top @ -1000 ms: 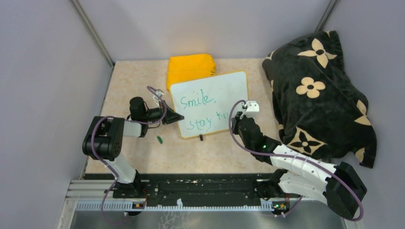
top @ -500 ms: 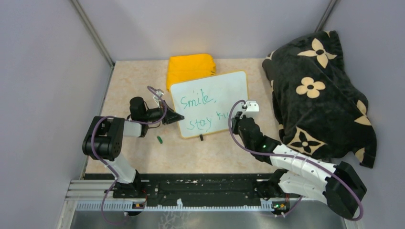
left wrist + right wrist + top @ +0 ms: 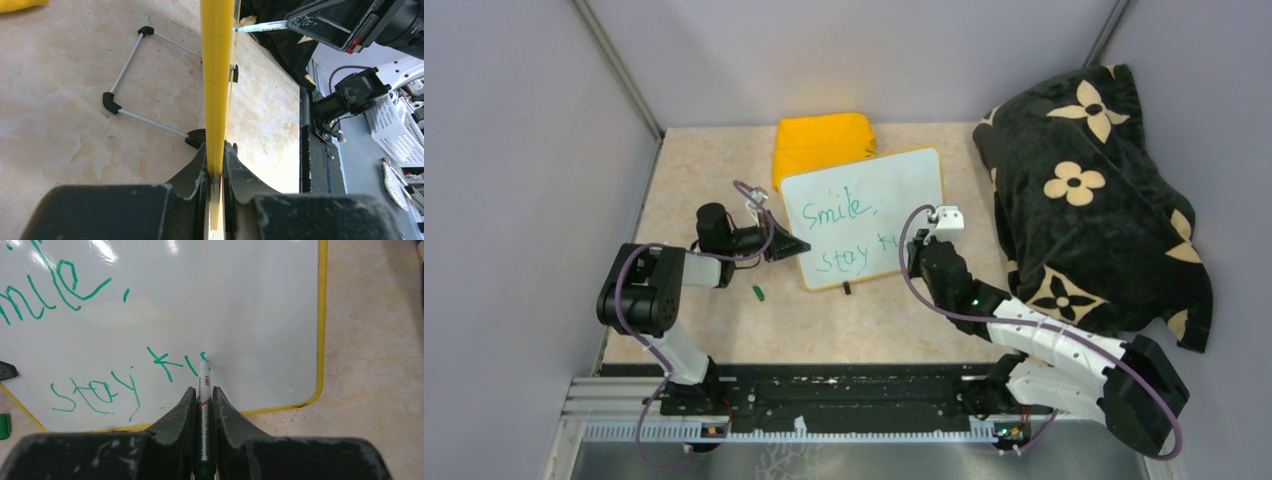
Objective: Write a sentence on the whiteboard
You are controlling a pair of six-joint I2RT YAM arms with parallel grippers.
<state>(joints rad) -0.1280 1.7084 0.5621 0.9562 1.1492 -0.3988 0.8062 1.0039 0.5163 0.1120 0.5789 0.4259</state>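
Just ahead of my right hand (image 3: pixel 203 392), clamped on the green marker (image 3: pixel 204 380), the tip meets the whiteboard (image 3: pixel 235 300) at the unfinished sentence (image 3: pixel 161 360). If my left hand (image 3: pixel 216 162), pinching its edge, slips, the board could shift and skew strokes.

Looks like a robotics lab test cell: walled in by plain grey panels (image 3: pixel 514 150), floored with a marbled tabletop (image 3: pixel 704 170), edged by a black mounting rail (image 3: pixel 844 395), flanked by a white basket (image 3: pixel 395 130).
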